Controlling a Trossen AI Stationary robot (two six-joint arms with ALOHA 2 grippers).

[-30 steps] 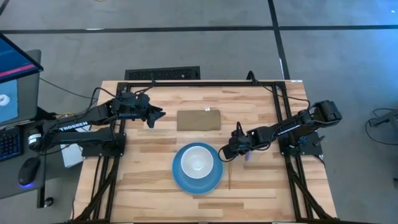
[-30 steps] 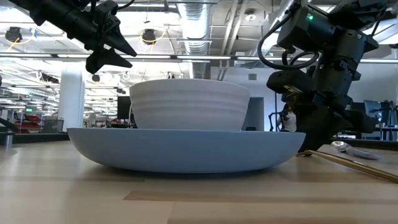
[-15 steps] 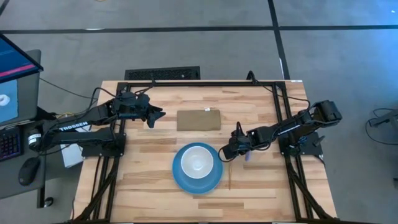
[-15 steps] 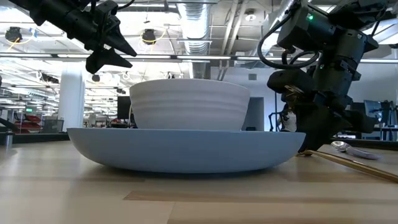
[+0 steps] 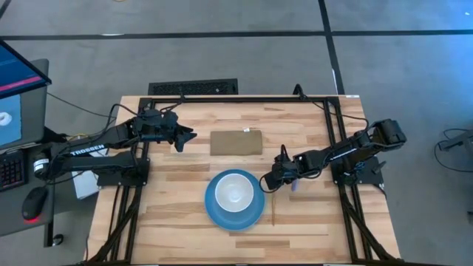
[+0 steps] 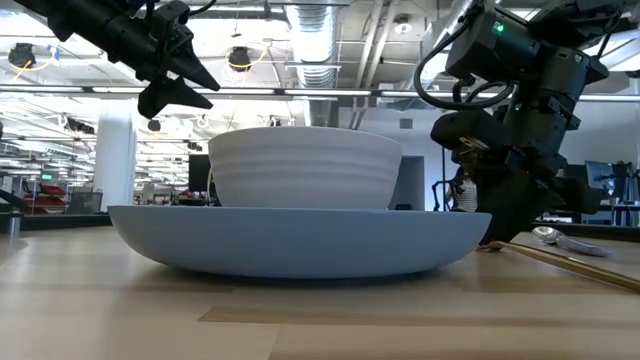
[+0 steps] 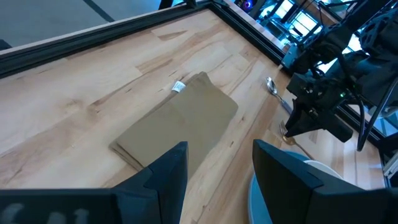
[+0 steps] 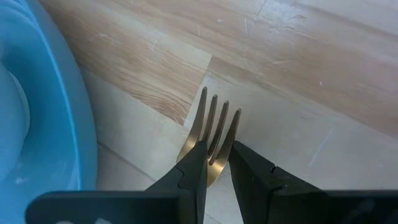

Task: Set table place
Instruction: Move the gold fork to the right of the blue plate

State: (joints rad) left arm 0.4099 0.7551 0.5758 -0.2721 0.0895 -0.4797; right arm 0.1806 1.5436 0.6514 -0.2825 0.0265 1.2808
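Observation:
The round blue plate (image 5: 222, 214) lies near the table's middle, with the white bowl (image 5: 235, 193) standing in it. The thin gold fork (image 5: 273, 210) lies flat on the wood just right of the plate, handle toward the near edge. My right gripper (image 5: 268, 184) is low over the fork's tine end (image 8: 214, 115) and shut on it. The spoon with the lilac handle (image 5: 293, 187) lies on the table right of the fork. My left gripper (image 5: 188, 138) hovers open above the table's far left, left of the brown rectangle. My right gripper pinches the gold fork at the base of its tines (image 8: 213, 148), one finger (image 8: 194, 163) on each side edge. It comes from above, pointing steeply down. The fork lies on the table, its handle (image 6: 570, 262) running toward the near edge.
A flat brown rectangle (image 5: 236, 142) lies beyond the plate toward the far edge. The black frame (image 5: 325, 107) borders the light wood table (image 5: 177, 214). Bare wood lies left of the plate and along the near edge. Both arm bases stand at the table's sides.

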